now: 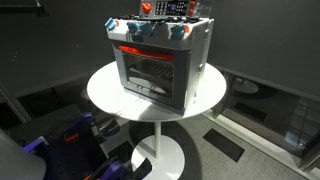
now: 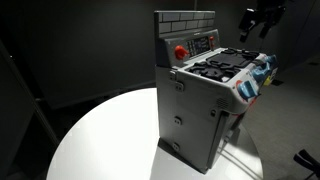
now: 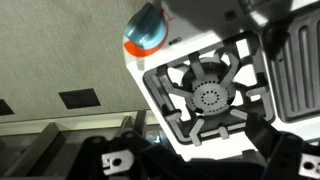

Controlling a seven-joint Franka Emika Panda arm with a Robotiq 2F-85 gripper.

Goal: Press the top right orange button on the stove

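Boxy silver-grey stove [image 1: 160,62] on a round white table [image 1: 104,88]; the wrist view shows the gripper [image 3: 200,152] spread, empty, above a black spoked grate [image 3: 210,96].

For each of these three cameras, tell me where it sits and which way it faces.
Exterior view: in front, slightly above, facing the stove door on a round table; no arm clearly shows.
Exterior view: beside the stove, facing its grey side; the gripper hangs upper right.
Wrist view: looks down on a burner and teal knob; fingers at bottom.
All share the stove.
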